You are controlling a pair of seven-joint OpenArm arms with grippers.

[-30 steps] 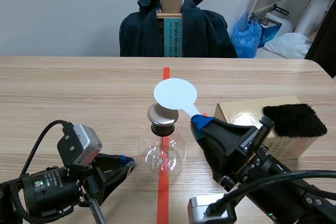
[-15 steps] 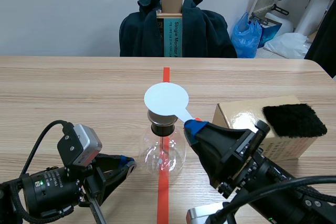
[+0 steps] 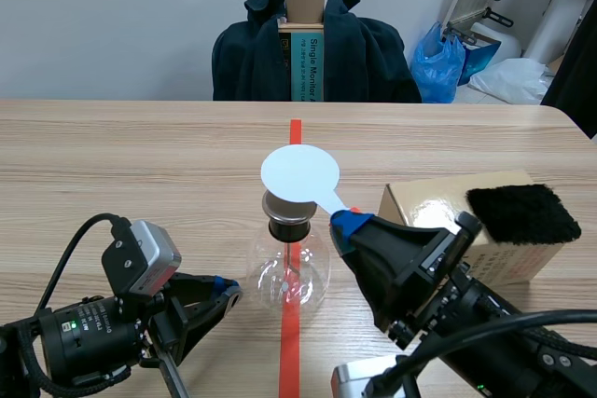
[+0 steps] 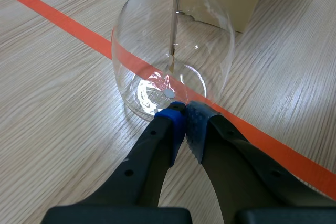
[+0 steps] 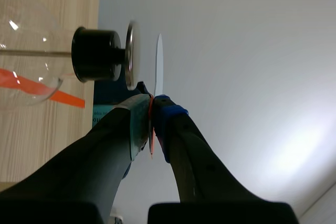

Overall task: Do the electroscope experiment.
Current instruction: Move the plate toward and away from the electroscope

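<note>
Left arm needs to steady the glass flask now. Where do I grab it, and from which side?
Probably the black stopper at the neck, approached level from the side where the left gripper sits. The flask has a round, wide, slick bulb; its neck is narrow. The right gripper holds the white paddle above and to the other side.

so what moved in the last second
The right hand, shut on the white disc, carried it toward the left arm's side until it hangs over the metal cap, a gap between them. The flask, left hand and box stayed put.
</note>
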